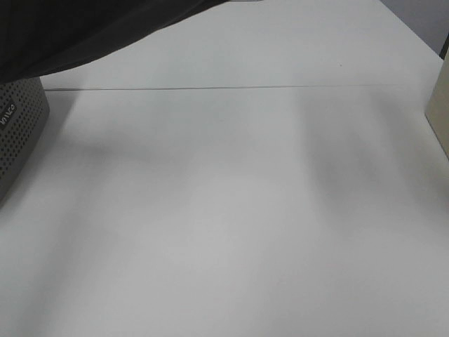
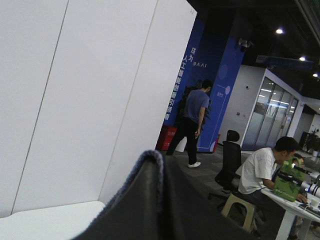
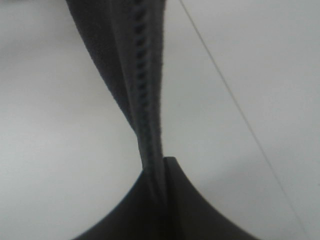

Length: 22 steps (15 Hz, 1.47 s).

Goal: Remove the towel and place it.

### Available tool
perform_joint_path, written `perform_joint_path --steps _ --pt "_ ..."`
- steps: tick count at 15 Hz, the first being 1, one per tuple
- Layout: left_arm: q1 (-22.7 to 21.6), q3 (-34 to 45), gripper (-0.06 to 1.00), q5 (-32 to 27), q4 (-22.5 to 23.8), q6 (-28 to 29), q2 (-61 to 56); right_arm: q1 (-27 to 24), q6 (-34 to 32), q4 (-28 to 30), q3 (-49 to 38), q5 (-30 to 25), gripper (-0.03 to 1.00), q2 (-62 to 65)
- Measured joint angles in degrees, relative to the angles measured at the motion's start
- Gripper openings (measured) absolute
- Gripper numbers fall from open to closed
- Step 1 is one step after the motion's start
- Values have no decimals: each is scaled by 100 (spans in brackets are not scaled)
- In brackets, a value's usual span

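The dark charcoal towel [image 1: 84,28] hangs in the air across the top left corner of the exterior high view, above the table; neither gripper shows there. The right wrist view has my right gripper [image 3: 164,167] shut on the towel's stitched hem [image 3: 142,85], which stretches taut away from the dark fingers over the white tabletop. The left wrist view has my left gripper [image 2: 163,200] shut, with a fuzzy towel edge [image 2: 137,180] pinched along the fingers. That camera points out into the room, away from the table.
The grey perforated basket [image 1: 17,133] stands at the table's left edge, just below the hanging towel. A beige object [image 1: 440,105] sits at the right edge. The white table [image 1: 245,210] has a thin seam across its far part. People and desks show beyond in the left wrist view.
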State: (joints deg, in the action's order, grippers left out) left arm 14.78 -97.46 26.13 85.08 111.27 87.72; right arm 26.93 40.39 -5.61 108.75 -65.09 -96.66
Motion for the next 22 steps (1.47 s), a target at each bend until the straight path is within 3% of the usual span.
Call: perform_joint_path --steps 3,7,9,13,16,18,20,22 --pt "0 -46 0 0 0 269 0 0 235 928 796 -40 1 -34" --pt "0 -269 0 -315 0 258 0 0 235 1507 1811 -40 1 -57" --pt "0 -481 0 -527 -6 201 0 0 235 1587 2103 40 1 -57" --pt "0 -894 0 -619 23 166 286 0 11 1123 2212 1094 1 -57" --pt "0 -1031 0 -613 670 160 573 0 -281 1278 2212 1020 1 -115" --pt "0 -1031 0 -716 1272 160 602 -23 -756 1902 2212 894 1 -183" --pt "0 -1043 0 -773 1427 160 613 -126 -1094 2137 2212 865 1 -264" --pt "0 -1049 0 -842 1450 160 710 -126 -888 2172 2212 871 1 -413"
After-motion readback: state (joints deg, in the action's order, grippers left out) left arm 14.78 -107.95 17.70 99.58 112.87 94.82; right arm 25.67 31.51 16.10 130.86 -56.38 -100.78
